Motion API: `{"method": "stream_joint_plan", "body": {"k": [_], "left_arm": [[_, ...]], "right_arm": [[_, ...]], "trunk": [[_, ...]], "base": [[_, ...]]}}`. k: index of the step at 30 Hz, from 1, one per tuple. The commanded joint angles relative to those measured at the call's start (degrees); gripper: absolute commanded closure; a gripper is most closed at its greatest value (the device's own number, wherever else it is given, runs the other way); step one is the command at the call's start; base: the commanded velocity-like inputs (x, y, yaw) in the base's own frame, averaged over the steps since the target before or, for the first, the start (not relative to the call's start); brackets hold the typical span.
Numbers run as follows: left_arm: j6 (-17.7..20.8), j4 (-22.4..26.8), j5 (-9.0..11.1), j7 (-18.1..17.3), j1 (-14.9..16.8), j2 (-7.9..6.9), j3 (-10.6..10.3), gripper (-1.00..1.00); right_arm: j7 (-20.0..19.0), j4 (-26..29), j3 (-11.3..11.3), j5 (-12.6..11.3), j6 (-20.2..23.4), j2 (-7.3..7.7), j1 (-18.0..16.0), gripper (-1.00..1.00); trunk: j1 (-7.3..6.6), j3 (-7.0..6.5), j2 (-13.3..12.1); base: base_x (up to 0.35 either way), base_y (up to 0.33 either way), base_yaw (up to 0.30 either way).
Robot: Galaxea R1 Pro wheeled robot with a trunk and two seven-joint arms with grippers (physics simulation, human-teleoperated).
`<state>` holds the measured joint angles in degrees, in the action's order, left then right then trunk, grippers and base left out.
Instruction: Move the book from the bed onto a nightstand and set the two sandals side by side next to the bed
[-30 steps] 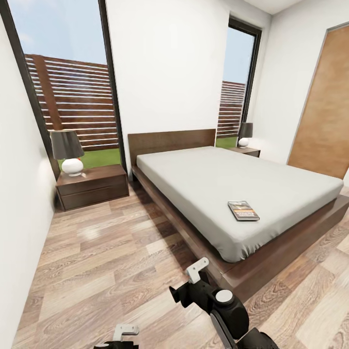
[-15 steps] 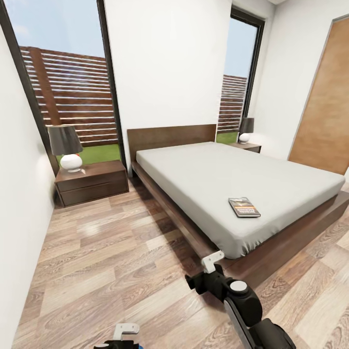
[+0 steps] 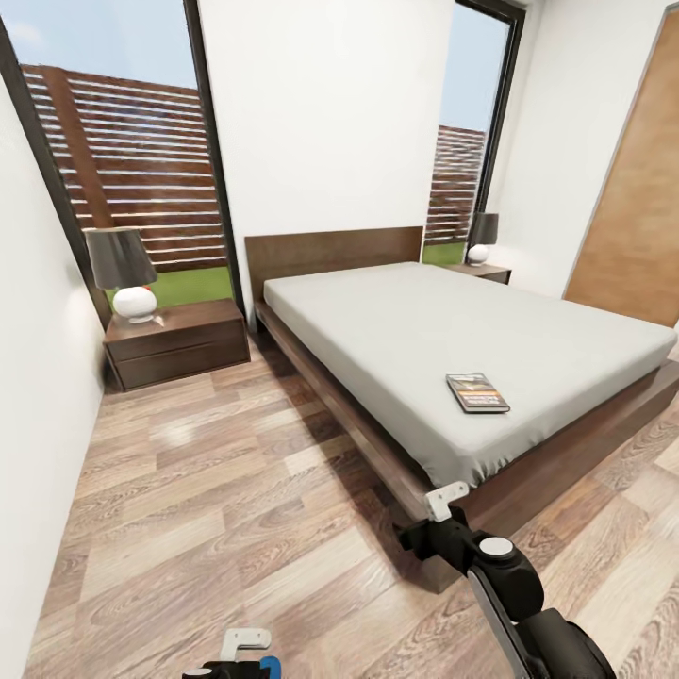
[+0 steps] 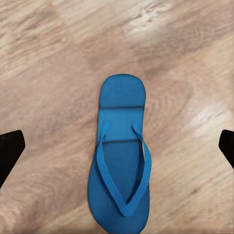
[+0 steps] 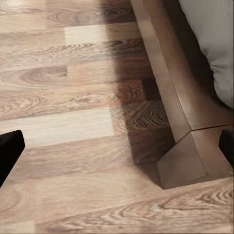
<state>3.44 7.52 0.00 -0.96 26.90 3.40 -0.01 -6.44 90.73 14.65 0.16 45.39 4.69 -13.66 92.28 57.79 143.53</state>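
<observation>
One blue sandal [image 4: 122,161] lies flat on the wood floor straight under my left gripper [image 4: 117,146], which is open, its fingertips [image 4: 9,151] wide apart on either side. A sliver of that sandal [image 3: 268,666] peeks out beside the left gripper [image 3: 241,651] at the head view's lower edge. The book [image 3: 477,392] rests on the bed's grey mattress [image 3: 424,321], near its foot end. My right gripper [image 5: 117,146] is open over the floor by the bed frame's corner [image 5: 187,146], empty. A nightstand [image 3: 175,343] with a lamp [image 3: 123,273] stands left of the headboard.
A second nightstand [image 3: 487,273] with a lamp [image 3: 483,236] stands beyond the bed by the far window. A wooden door [image 3: 632,198] is at the right. White wall [image 3: 38,424] runs close along the left. Wood floor [image 3: 217,490] stretches between wall and bed.
The view has shifted, so the head camera moved; bed and nightstand sit slightly higher. My right arm swung right toward the bed's corner. A blue sliver has appeared beside the left gripper.
</observation>
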Motion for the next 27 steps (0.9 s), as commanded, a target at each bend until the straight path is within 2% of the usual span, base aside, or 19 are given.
{"method": "stream_joint_plan", "body": {"k": [1,4,14,27], "left_arm": [[0.35,0.13,0.00,-0.10,0.00,0.00,0.01,-1.00],[0.31,0.13,0.00,-0.10,0.00,0.00,0.01,-1.00],[0.26,0.13,0.00,-0.10,0.00,0.00,0.01,-1.00],[0.32,0.15,0.00,-0.08,0.03,-0.02,0.01,-1.00]], "right_arm": [[-0.12,0.06,0.03,0.01,0.27,0.04,-0.04,-1.00],[-0.14,0.06,-0.66,-0.08,0.25,0.39,-0.09,-1.00],[-0.15,0.06,-1.28,-0.15,0.23,0.63,-0.07,-1.00],[-0.16,0.00,-0.91,0.05,0.30,0.50,-0.03,-1.00]], "trunk": [[-0.01,0.05,0.02],[-0.01,0.05,0.02],[0.25,2.27,0.16],[0.25,2.27,0.16]], "base": [[0.000,0.000,0.000],[0.000,0.000,0.000],[0.000,0.000,0.000],[0.000,0.000,0.000]]}}
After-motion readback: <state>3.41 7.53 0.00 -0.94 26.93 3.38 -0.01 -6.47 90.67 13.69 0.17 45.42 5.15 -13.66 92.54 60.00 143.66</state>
